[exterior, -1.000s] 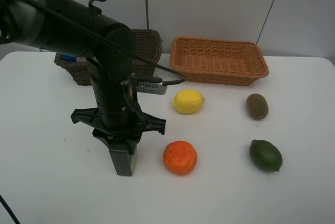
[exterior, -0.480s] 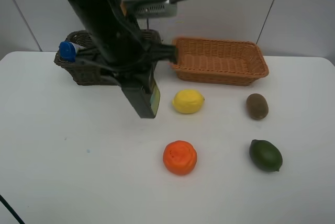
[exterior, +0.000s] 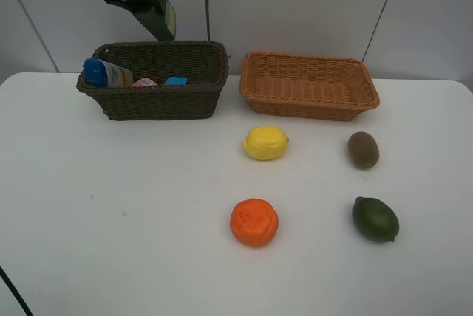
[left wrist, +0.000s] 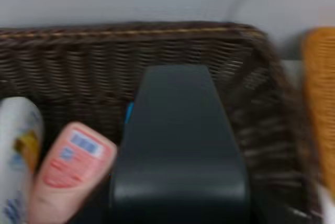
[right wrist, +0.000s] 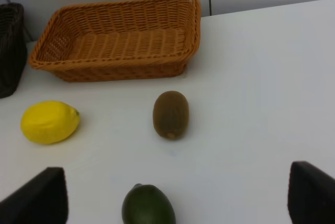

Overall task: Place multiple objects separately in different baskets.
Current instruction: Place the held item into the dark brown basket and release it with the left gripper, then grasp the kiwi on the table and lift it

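Note:
High over the dark brown basket [exterior: 162,103], my left gripper [exterior: 151,7] is shut on the flat black case [exterior: 162,21], which hangs over the basket's middle. In the left wrist view the case [left wrist: 178,145] is blurred and hides the fingers. A white bottle with a blue cap [exterior: 107,73] and a pink tube [exterior: 144,82] lie in that basket. On the table sit the lemon [exterior: 265,142], orange [exterior: 254,221], kiwi [exterior: 363,149] and dark green fruit [exterior: 375,218]. My right gripper [right wrist: 175,198] is open, well away from the green fruit [right wrist: 148,205].
The light orange-tan basket [exterior: 310,105] stands to the right of the dark one with nothing in it. A small light-blue item [exterior: 176,80] shows in the dark basket. White wall panels rise just behind both baskets.
My left arm has lifted the black case off the table's front left and carried it up and back over the dark basket. The fruits have not moved.

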Controlling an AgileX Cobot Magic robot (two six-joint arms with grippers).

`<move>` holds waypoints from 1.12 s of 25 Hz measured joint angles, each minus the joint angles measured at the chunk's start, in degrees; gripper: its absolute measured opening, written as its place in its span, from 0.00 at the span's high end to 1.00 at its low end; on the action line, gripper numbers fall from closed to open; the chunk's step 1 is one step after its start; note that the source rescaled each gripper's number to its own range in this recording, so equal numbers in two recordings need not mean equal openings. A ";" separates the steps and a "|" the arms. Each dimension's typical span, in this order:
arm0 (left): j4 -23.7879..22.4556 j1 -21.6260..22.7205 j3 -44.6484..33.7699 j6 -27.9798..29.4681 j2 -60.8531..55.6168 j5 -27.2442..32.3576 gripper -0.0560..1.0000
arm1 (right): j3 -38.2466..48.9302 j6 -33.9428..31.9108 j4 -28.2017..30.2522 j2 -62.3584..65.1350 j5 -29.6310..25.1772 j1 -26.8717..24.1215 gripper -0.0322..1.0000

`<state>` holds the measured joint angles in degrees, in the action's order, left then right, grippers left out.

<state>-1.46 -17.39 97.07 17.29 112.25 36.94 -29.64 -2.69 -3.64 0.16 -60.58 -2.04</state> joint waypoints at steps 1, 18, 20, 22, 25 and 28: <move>-0.12 1.02 0.00 -0.17 1.44 -0.48 0.83 | 0.00 0.00 0.00 0.00 0.00 0.00 0.00; 0.07 2.60 9.72 -1.64 4.86 22.14 0.02 | 0.00 0.00 0.00 0.00 0.00 0.00 0.00; -0.51 2.60 12.20 -2.59 4.60 28.99 0.02 | 0.00 0.00 0.00 0.00 0.00 0.00 0.00; -1.41 2.60 11.88 -3.94 3.76 31.17 0.02 | 0.00 0.00 0.00 0.00 0.00 0.00 0.00; -1.75 2.84 5.98 -4.67 -0.27 31.72 0.02 | 0.00 0.00 0.00 0.00 0.00 0.00 0.00; -1.69 4.78 -1.80 -4.73 -7.28 31.72 0.02 | 0.00 0.00 0.00 0.00 0.00 0.00 0.00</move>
<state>-3.15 -12.61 95.27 12.56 104.97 68.66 -29.64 -2.69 -3.64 0.16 -60.58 -2.04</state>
